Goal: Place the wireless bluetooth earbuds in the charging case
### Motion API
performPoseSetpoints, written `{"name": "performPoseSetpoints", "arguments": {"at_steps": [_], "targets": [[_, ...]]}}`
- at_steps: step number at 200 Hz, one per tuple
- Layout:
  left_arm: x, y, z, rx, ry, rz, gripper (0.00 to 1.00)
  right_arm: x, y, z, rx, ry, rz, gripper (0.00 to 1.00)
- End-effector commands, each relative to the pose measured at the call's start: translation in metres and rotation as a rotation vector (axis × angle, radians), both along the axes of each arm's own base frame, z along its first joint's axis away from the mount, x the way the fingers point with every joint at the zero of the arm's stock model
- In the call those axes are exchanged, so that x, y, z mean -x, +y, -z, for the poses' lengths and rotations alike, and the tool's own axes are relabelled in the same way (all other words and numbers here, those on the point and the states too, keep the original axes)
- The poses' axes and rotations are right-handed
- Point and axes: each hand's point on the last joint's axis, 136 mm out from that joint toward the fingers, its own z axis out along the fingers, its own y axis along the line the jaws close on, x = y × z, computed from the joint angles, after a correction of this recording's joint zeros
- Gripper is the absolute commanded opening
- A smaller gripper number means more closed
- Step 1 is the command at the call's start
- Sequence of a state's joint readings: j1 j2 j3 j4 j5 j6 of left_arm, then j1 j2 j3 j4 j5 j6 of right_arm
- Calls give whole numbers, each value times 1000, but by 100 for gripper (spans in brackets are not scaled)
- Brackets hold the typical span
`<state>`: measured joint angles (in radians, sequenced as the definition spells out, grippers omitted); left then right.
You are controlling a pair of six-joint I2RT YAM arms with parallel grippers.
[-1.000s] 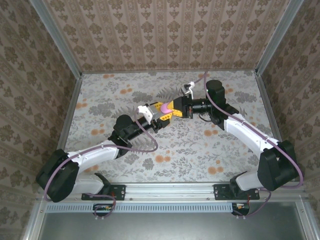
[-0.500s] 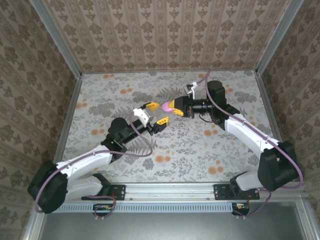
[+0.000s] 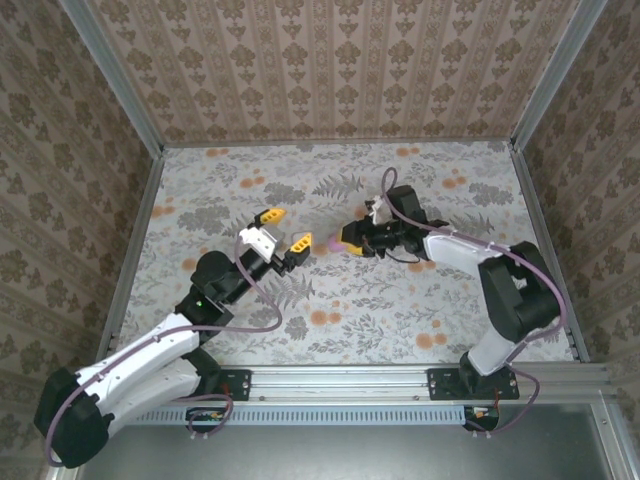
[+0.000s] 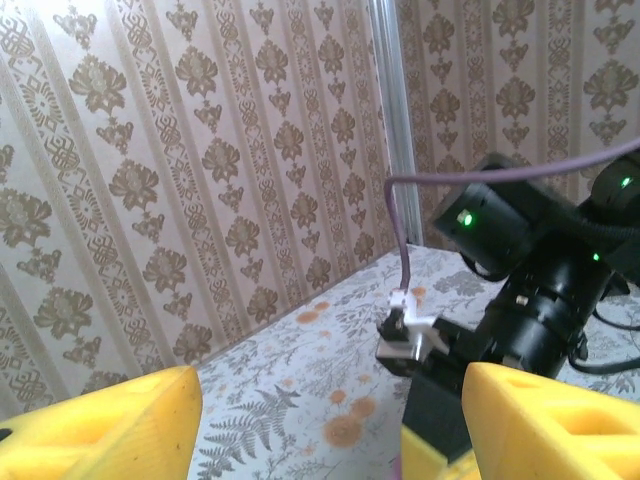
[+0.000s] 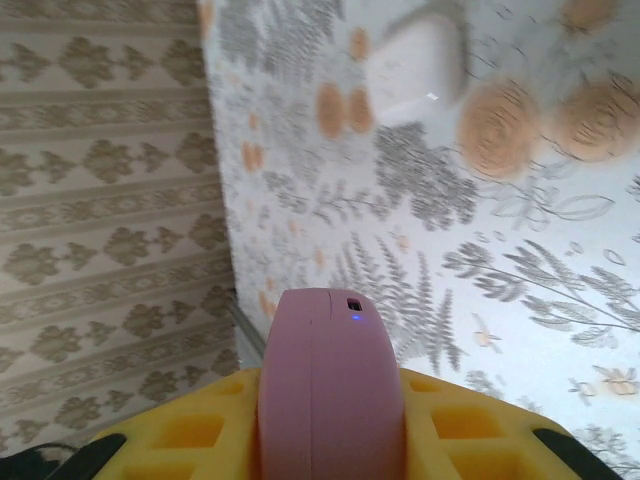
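Charging case (image 5: pixel 331 395), the pink one, is now riding in the right pincer (image 3: pixel 341 239) alone, its yellow fingers (image 5: pixel 200 425) pinching it narrowly above mid-tabletop (image 3: pixel 400 300), because the left pincer (image 3: pixel 284 229) is letting go and backing off with its jaws gaping wide. You are gaining free room between the two pincers, the walls (image 3: pixel 330 70) are standing well apart from both, and a blurred white case (image 5: pixel 420 55) is lying on the tabletop beyond.
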<state>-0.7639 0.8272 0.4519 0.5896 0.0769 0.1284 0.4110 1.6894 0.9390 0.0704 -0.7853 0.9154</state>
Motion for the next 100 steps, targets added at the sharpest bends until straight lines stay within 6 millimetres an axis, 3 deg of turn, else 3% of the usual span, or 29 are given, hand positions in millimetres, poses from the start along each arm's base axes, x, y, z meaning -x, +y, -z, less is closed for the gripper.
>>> {"name": "performPoseSetpoints", "arguments": {"at_steps": [1,24,45,100], "targets": [[-4,4,7,-17,17,-20,71,-3,9,33,54,13,-15,30],[-3,3,5,-24,22,-14,70,-10,18,58,94,31,-16,32],[-2,5,6,-24,29,-20,71,-19,25,75,104,55,-15,29],[-2,12,7,-27,26,-44,71,-28,29,86,214,20,-45,30]]}}
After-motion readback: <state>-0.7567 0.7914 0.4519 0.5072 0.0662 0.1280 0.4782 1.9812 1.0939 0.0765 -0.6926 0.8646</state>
